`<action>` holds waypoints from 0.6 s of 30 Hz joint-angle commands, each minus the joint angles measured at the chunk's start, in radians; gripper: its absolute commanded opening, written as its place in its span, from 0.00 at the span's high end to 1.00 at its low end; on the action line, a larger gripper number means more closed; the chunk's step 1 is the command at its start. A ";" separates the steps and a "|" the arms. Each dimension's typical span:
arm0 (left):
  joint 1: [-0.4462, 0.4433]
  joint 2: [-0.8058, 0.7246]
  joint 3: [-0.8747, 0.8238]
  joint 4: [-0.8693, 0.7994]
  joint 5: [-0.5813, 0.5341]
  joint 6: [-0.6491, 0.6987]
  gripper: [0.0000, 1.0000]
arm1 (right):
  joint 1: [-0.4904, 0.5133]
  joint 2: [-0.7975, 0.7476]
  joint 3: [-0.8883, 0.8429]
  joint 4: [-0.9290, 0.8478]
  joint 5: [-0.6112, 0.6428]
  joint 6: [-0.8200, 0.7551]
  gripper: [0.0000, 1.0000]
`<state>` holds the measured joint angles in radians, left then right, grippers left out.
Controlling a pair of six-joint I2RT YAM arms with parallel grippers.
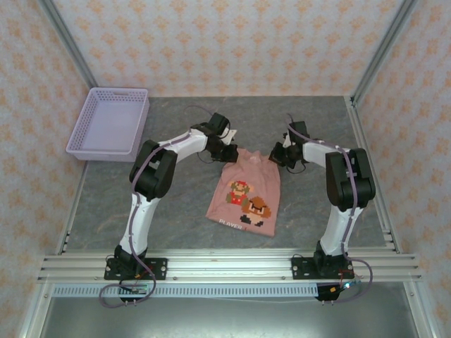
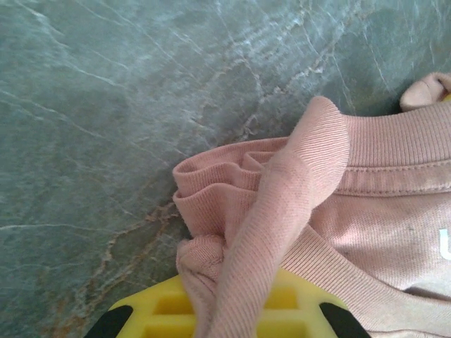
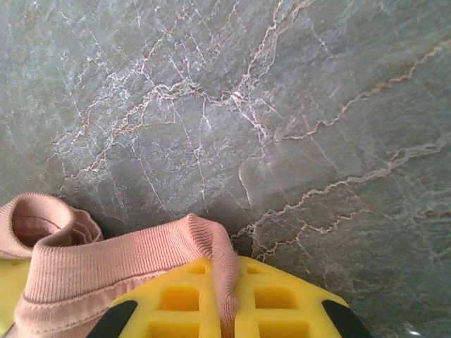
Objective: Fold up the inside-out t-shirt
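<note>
Left gripper (image 1: 227, 151) pinches the soft salmon-pink cloth t-shirt (image 1: 264, 177) at its 11 o'clock corner; the shirt lies flat at centre, print up; right gripper (image 1: 280, 156) pinches its 1 o'clock corner. Folding looks well along, sleeves already tucked in

t-shirt (image 1: 244, 184): salmon pink, pixel print | table (image 1: 176, 208): grey marbled | basket (image 1: 109, 127): lilac

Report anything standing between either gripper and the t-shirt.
Nothing does: the left gripper and right gripper are each shut on the ribbed far edge of the t-shirt. The lilac basket stands apart at the far left.
</note>
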<state>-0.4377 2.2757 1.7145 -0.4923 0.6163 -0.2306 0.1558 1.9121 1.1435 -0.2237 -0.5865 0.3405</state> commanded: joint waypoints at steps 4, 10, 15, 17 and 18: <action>0.069 -0.100 -0.068 0.085 -0.036 -0.067 1.00 | -0.007 -0.042 0.041 0.041 -0.036 0.005 1.00; 0.113 -0.183 -0.080 0.144 -0.049 -0.100 1.00 | -0.007 -0.060 0.126 0.094 -0.074 0.063 1.00; 0.145 -0.218 0.016 0.123 -0.088 -0.099 1.00 | -0.004 -0.028 0.309 0.089 -0.091 0.082 1.00; 0.158 -0.220 0.091 0.104 -0.095 -0.092 1.00 | -0.003 -0.006 0.415 0.068 -0.089 0.080 1.00; 0.163 -0.218 0.139 0.081 -0.100 -0.082 1.00 | -0.002 0.008 0.479 0.051 -0.087 0.075 1.00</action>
<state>-0.2962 2.1098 1.7416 -0.4030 0.5587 -0.3164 0.1509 1.9114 1.4807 -0.1902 -0.6636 0.4076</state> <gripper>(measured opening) 0.084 0.069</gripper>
